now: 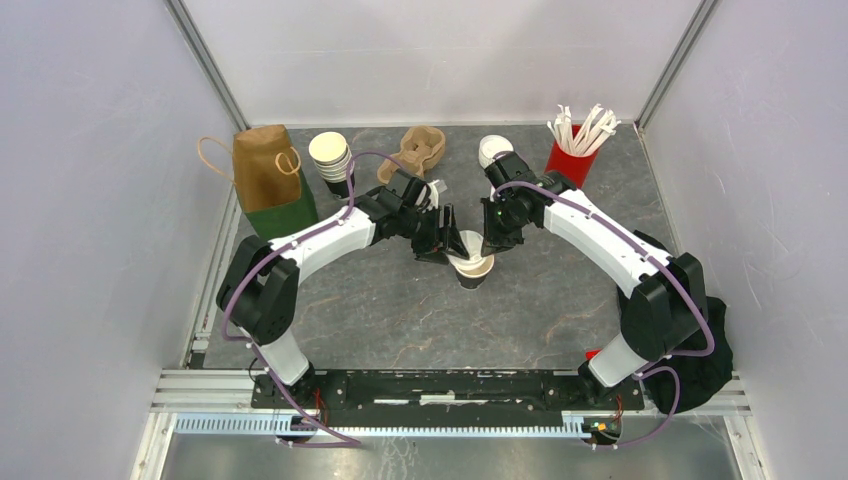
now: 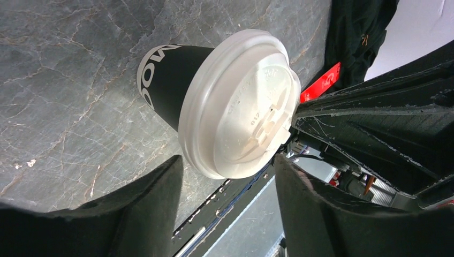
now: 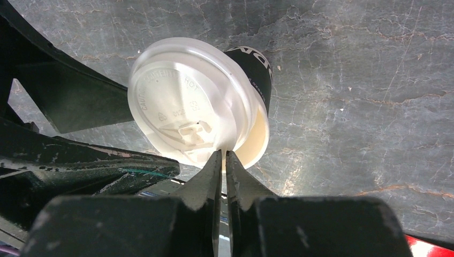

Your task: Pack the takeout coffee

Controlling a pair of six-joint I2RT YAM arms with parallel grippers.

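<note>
The takeout coffee cup (image 1: 474, 278) stands on the table's middle, dark-bodied, with its white lid (image 1: 467, 256) lying tilted on top. In the right wrist view the lid (image 3: 187, 115) sits askew and the cup's cream rim (image 3: 257, 142) shows beside it. My right gripper (image 3: 225, 153) is shut on the lid's near edge; it also shows in the top view (image 1: 489, 245). My left gripper (image 2: 227, 179) is open, its fingers (image 2: 155, 203) on either side of the lid's edge (image 2: 235, 107), just left of the cup in the top view (image 1: 443, 243).
A brown paper bag with a green base (image 1: 268, 180) stands at the back left. A stack of lidless cups (image 1: 331, 158), a cardboard carrier (image 1: 420, 150), a stack of white lids (image 1: 492, 150) and a red holder of straws (image 1: 572, 152) line the back. Black cloth (image 1: 700, 350) lies at the right.
</note>
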